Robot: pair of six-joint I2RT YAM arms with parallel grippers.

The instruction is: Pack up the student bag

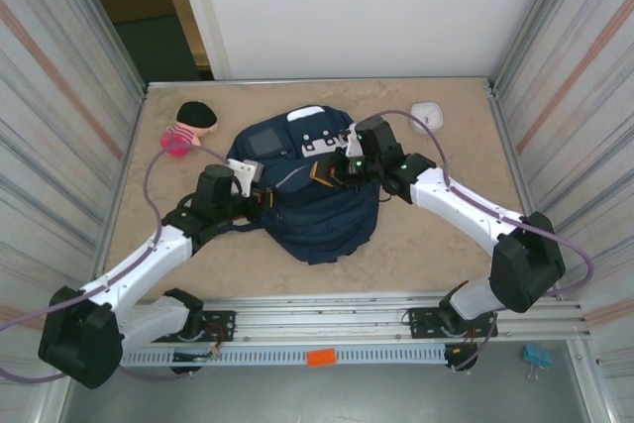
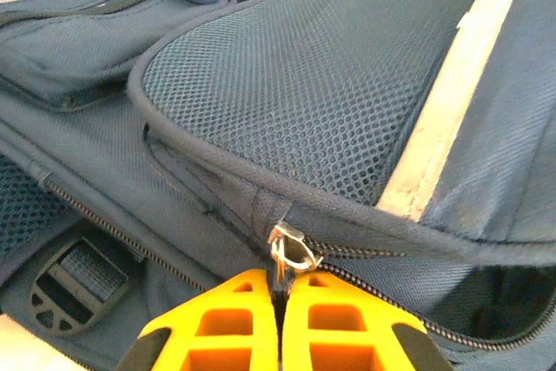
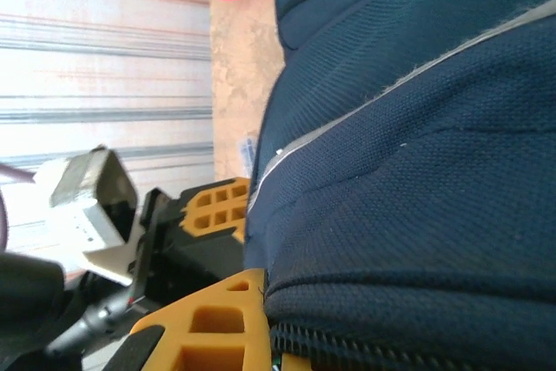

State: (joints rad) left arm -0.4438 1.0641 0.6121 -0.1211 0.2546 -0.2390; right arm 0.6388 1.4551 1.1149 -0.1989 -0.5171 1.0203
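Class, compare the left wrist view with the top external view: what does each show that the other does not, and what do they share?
Left wrist: the left gripper shut on a metal zip pull, with a mesh panel and a black buckle close up. Top external: the right arm, a pink toy and a small white object on the table. Shared: the navy student bag and the left gripper.

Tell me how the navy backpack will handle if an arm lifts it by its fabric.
Likely floppy: the backpack lies slumped and creased, so it would sag. Its mesh pocket looks soft, giving grip rather than slipping. Pulling the zipper pull would probably drag cloth along.
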